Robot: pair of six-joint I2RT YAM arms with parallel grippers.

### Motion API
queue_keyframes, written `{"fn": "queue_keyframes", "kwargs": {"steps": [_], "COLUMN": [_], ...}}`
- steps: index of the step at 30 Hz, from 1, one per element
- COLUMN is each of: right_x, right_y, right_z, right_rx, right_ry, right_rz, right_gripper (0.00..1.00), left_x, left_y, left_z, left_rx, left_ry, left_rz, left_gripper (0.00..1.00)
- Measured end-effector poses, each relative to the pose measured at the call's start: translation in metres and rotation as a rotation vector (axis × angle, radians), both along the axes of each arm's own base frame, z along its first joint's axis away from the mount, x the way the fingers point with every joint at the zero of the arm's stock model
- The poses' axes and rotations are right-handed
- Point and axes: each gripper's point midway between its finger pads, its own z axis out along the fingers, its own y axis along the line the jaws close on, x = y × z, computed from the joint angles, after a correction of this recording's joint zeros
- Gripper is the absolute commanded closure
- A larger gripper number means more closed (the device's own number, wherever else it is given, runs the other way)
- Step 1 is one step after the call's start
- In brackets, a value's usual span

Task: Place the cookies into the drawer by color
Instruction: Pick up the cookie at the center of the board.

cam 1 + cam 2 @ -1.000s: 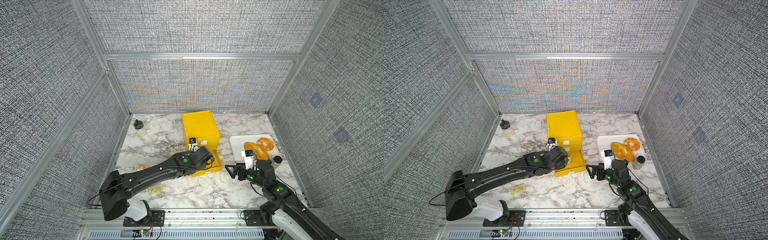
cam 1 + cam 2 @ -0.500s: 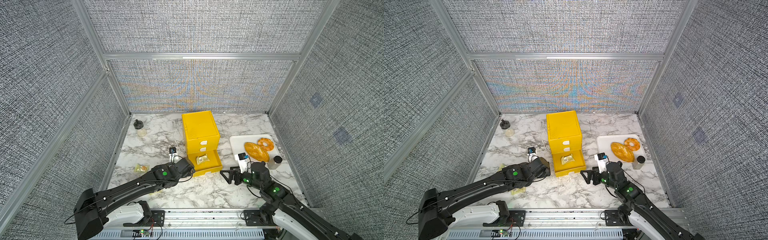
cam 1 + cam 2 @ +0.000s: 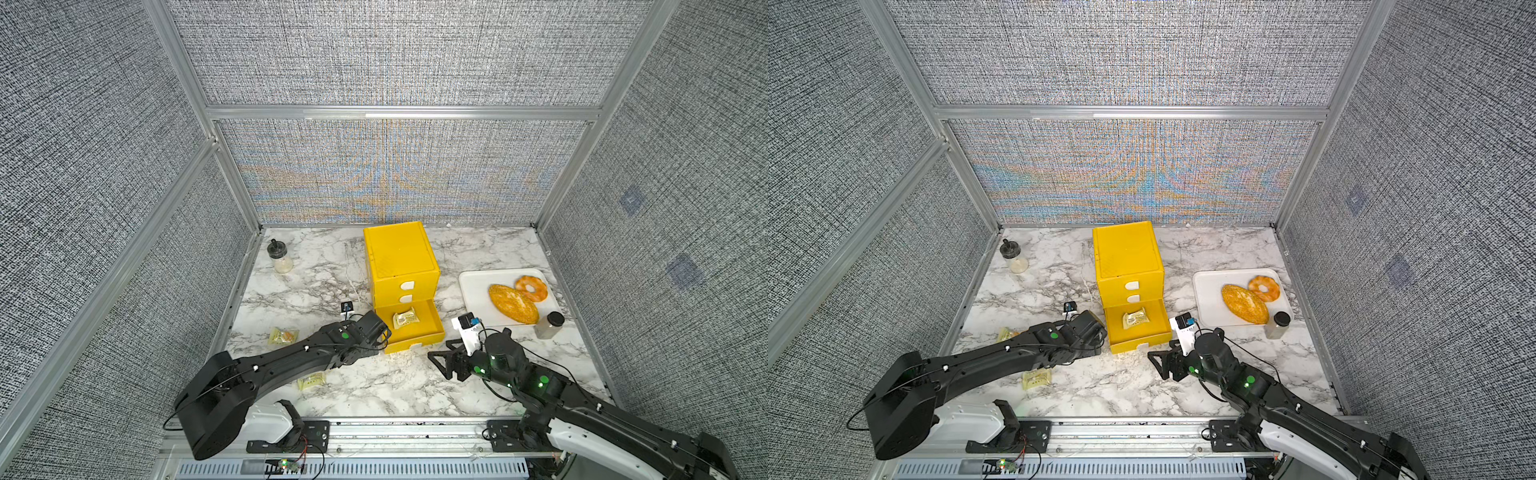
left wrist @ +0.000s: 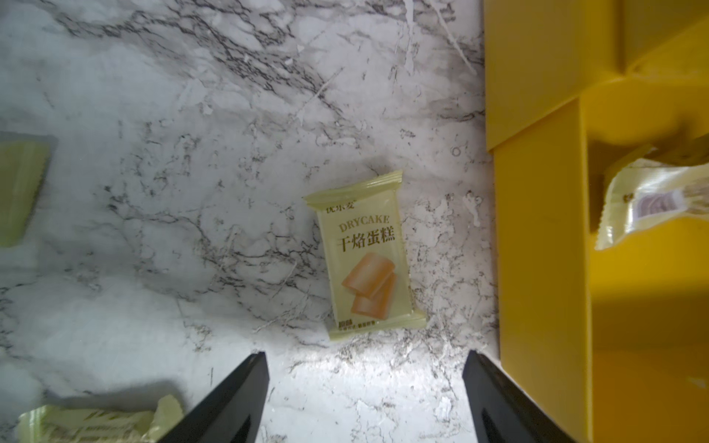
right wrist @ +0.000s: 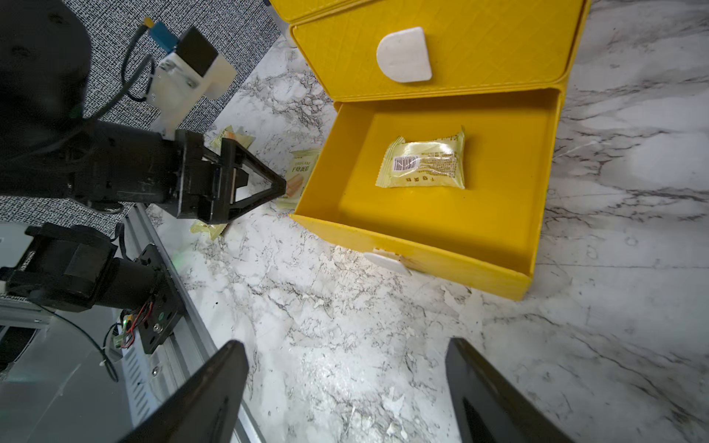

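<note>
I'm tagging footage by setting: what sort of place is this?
Probably a robot test cell: fabric panels on an aluminium frame enclose a marble-look tabletop, with left arm and right arm mounted on a front rail.

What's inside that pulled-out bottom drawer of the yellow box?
One pale yellow wrapped cookie packet lies in the open bottom drawer; the rest of its visible floor is bare. The two upper drawers are shut, so their contents are hidden.

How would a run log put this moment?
drawer: bottom open, one pale packet inside | left fingers: open, empty, near loose packet | right fingers: open, empty
</note>
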Motion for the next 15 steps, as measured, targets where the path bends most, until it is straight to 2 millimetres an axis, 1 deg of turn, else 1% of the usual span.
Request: {"fn": "queue_keyframes", "kwargs": {"steps": [6, 10, 12, 15], "right_x": [0.002, 0.002, 0.002, 0.003], "right_y": [-0.002, -0.003, -0.004, -0.007], "right_z": [-0.001, -0.003, -0.004, -0.005], "right_rx": [-0.011, -0.017, -0.019, -0.021], "right_ry": [-0.010, -0.012, -0.010, -0.012], "right_rz": [-0.021, -0.029, -0.033, -0.043], "right_gripper": [0.14, 0.14, 0.14, 0.14], "left_x": [0.013, 0.020, 0.022, 0.028], "left_y": [-0.002, -0.002, -0.002, -0.007], "left_z": [-0.021, -0.034, -0.040, -0.045], "left_rx": [0.047, 0.074, 0.086, 0.084], "left_ry": [0.060, 0.088, 0.101, 0.103], "left_rz": [0.027, 0.042, 0.046, 0.050], "left_gripper": [0.12, 0.13, 0.17, 0.30]}}
